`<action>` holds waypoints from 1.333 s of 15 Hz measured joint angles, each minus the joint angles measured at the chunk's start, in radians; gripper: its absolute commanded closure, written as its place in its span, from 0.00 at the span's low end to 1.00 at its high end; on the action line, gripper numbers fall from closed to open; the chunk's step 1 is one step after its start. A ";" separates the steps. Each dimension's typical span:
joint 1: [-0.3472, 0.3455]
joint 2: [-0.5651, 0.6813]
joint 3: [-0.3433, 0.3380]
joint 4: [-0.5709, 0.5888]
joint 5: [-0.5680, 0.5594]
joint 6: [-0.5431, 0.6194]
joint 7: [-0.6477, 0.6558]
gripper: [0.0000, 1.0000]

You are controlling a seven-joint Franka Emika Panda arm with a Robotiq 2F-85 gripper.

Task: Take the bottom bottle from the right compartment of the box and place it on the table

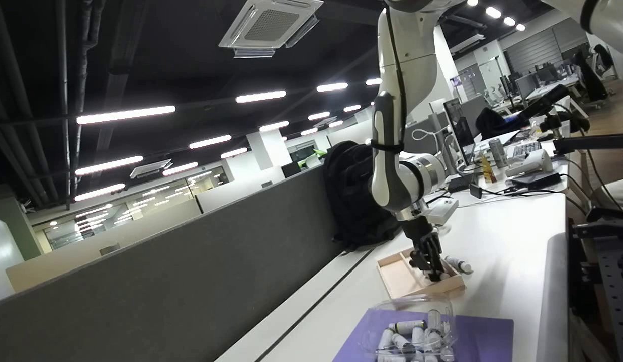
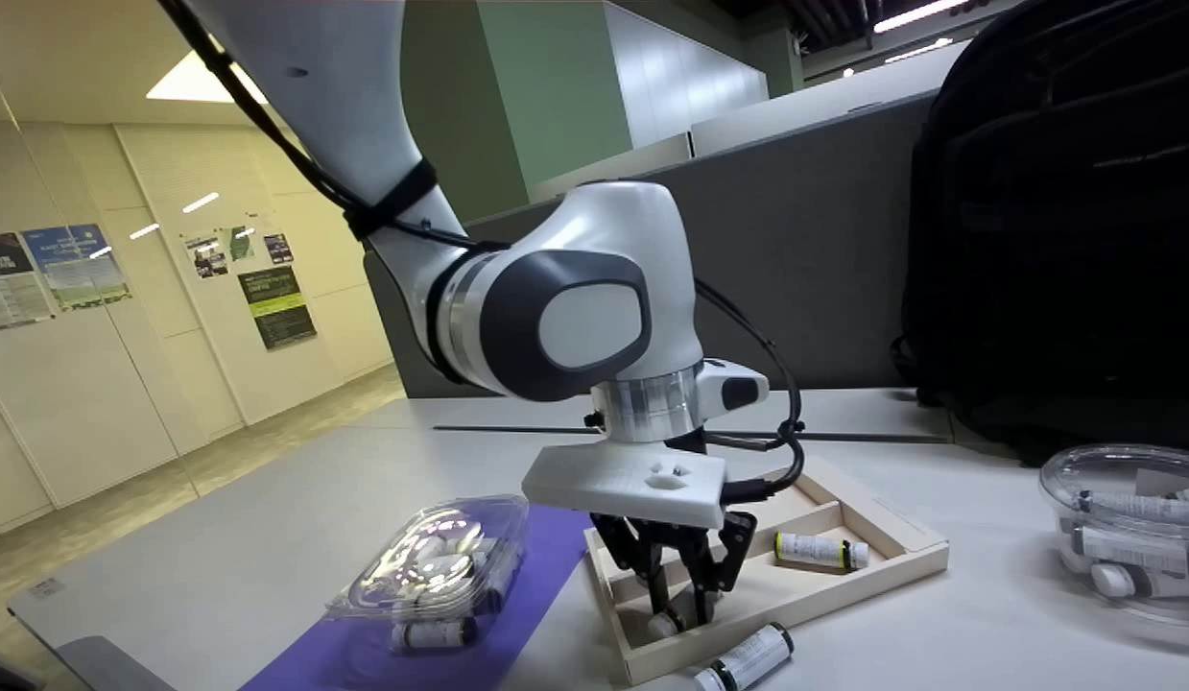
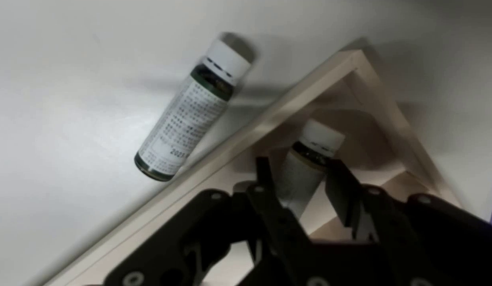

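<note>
The tan wooden box (image 1: 432,289) lies on the white table (image 2: 287,518) and shows in all views. A white-capped bottle (image 3: 321,137) lies inside it near a corner, partly hidden by my fingers. My gripper (image 3: 299,169) reaches down into the box, partly open, one finger on each side of this bottle. A narrow gap shows beside the left finger; the right finger is very near or touching the bottle's neck. A yellow-banded bottle (image 2: 820,550) lies farther along the same compartment. One more bottle (image 3: 186,119) lies on the table beside the box, also in both exterior views (image 2: 748,660).
A clear plastic container (image 1: 417,327) with several bottles stands on the purple mat (image 1: 492,334) close to the box. A clear tub (image 2: 1131,537) with bottles stands at the far right in an exterior view. A black backpack (image 1: 359,196) leans against the grey partition (image 1: 190,266).
</note>
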 measured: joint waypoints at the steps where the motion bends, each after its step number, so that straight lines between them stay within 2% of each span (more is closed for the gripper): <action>1: -0.002 0.000 0.002 0.000 0.000 0.001 0.000 0.95; 6: -0.030 -0.045 0.037 -0.013 0.013 0.006 -0.002 0.93; 12: -0.096 -0.253 0.047 -0.141 0.112 -0.022 -0.017 0.93; 16: -0.119 -0.340 -0.024 -0.219 0.177 -0.058 -0.027 0.93; 20: -0.123 -0.310 -0.098 -0.242 0.213 -0.069 -0.027 0.93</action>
